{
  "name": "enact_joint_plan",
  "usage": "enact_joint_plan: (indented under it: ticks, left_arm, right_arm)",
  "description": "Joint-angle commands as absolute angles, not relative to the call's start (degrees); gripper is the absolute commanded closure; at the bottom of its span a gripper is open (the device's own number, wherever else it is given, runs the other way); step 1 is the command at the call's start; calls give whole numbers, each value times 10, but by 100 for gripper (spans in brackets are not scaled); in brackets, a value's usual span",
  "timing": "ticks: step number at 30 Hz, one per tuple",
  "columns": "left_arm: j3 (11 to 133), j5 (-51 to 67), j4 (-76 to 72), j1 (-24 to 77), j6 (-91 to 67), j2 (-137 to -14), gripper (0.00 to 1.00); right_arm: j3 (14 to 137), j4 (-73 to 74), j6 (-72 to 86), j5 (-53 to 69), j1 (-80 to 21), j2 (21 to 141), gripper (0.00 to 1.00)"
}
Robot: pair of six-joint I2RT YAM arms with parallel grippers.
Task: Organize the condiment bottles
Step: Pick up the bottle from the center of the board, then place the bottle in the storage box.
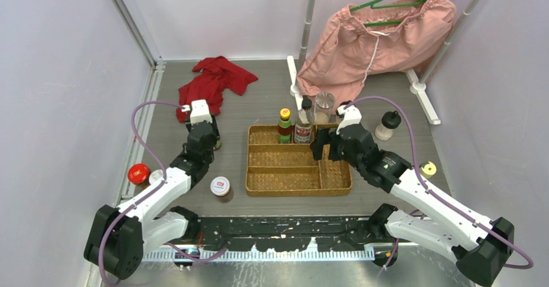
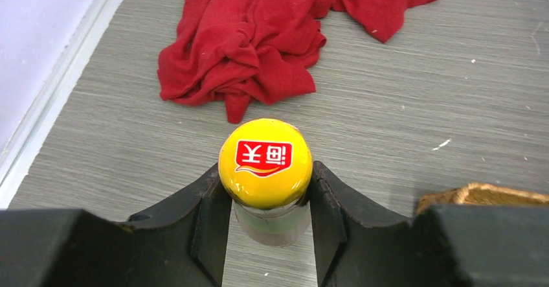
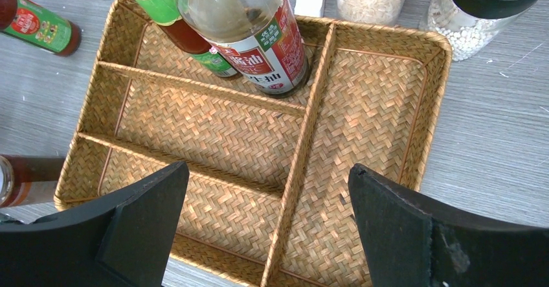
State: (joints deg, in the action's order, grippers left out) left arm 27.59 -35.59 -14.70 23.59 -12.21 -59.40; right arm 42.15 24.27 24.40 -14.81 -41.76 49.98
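Observation:
My left gripper (image 2: 267,170) is shut on a yellow-capped, green-labelled sauce bottle (image 2: 265,162); both fingers press the sides of its cap. It stands upright left of the wicker tray (image 1: 336,184), under the left gripper (image 1: 206,139). In the tray's far compartment stand a second yellow-capped bottle (image 1: 285,126) and a taller black-capped clear bottle (image 1: 304,128). My right gripper (image 3: 267,169) hangs open above the tray (image 3: 362,118) with nothing between its fingers. Outside the tray are a silver-lidded shaker (image 1: 324,105), a black-capped shaker (image 1: 387,126), a yellow-lidded jar (image 1: 428,168), a red-lidded jar (image 1: 138,173) and a white-lidded jar (image 1: 221,186).
A crumpled red cloth (image 1: 213,80) lies at the back left, just beyond the held bottle. Pink shorts on a green hanger (image 1: 375,41) hang at the back right from a white rack. Walls close in on the left, back and right.

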Motion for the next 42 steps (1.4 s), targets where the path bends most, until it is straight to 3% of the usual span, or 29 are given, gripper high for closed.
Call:
enact_joint_plan:
  ticks: [1, 14, 31, 42]
  left_arm:
    - [287, -308, -183, 234, -138, -564, 78]
    - [331, -158, -179, 234, -89, -586, 78]
    - [419, -140, -127, 234, -85, -590, 79]
    - [489, -68, -72, 235, -89, -583, 79]
  right_arm:
    - [419, 222, 249, -149, -416, 486, 0]
    - [415, 221, 251, -151, -416, 481, 0]
    - [416, 216, 248, -147, -416, 486, 0]
    - [418, 215, 247, -146, -416, 483, 0]
